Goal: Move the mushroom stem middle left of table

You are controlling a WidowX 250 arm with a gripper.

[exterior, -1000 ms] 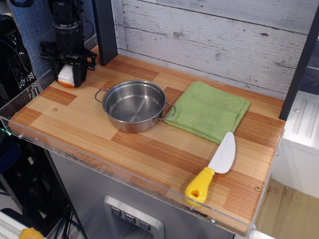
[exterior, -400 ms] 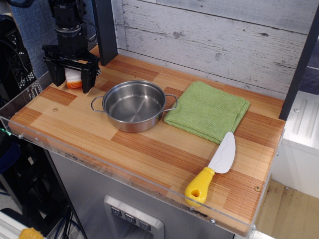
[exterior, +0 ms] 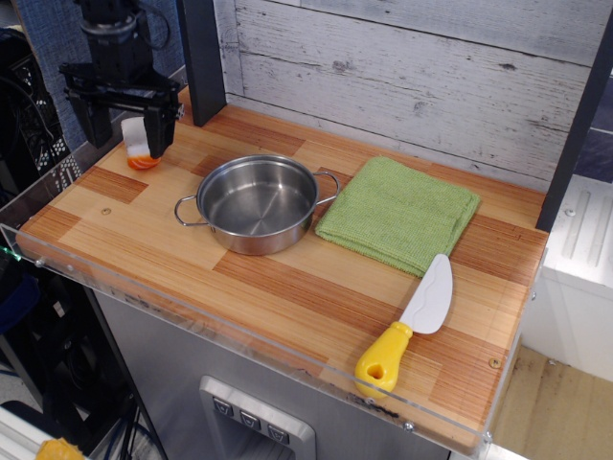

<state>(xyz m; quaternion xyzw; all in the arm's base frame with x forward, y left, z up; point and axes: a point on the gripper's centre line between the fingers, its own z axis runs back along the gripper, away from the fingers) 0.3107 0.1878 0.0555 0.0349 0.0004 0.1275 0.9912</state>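
While the gripper (exterior: 123,120) hangs over the far left of the table (exterior: 287,287) with its jaws spread wide and nothing pinched between them, the stem (exterior: 140,146) sits on the wood right under it, between the two fingers, white part up and orange end down. It looks a bit tilted, though I can't tell for sure. So I'd call the drop-off basically made; what's left is getting away clean.

Main thing that could go sideways: the right-hand finger (exterior: 159,129) looks very close to the stem, maybe touching it, hard to say from this angle. If the arm swings off sideways instead of going straight up, that finger could clip the stem and knock it over or roll it off its spot. It's a small rounded piece, so I'd guess it rolls easily.

Next over, to the tool's right, the pot (exterior: 257,202) has a handle (exterior: 188,212) poking toward the front left. A low sweep that way could snag the handle and spin the pot around.

Further right, the cloth (exterior: 400,213) and the knife (exterior: 414,320) are well apart from the tool, so no worry there.
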